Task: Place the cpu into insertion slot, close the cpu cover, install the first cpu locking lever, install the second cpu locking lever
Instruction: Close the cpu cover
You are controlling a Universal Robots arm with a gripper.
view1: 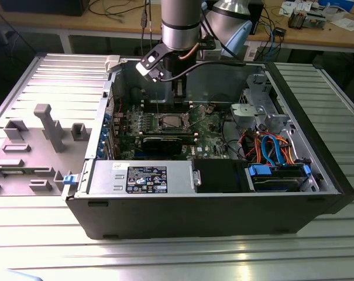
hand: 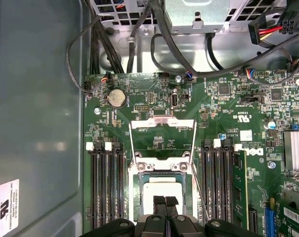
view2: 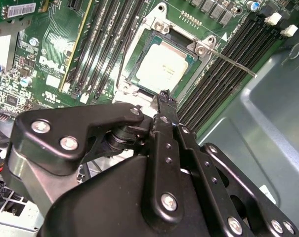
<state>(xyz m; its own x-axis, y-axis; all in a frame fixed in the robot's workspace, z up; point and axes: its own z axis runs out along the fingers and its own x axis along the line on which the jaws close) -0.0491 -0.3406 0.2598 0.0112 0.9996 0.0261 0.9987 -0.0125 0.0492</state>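
Note:
The cpu, a silver-grey square, lies flat in the insertion slot on the green board. My gripper hangs just above the slot's near edge, shut, with nothing between its fingertips. In the exterior view the gripper reaches down into the open case over the slot. The cpu cover, a thin silver frame, stands lifted off the slot on the side away from the gripper. One thin locking lever sticks out over the memory slots.
Long black memory slots flank the socket on both sides. The grey power box and a drive bay with coloured cables sit along the case front. The grey case wall rises close by. A grey fixture plate lies at the exterior view's left.

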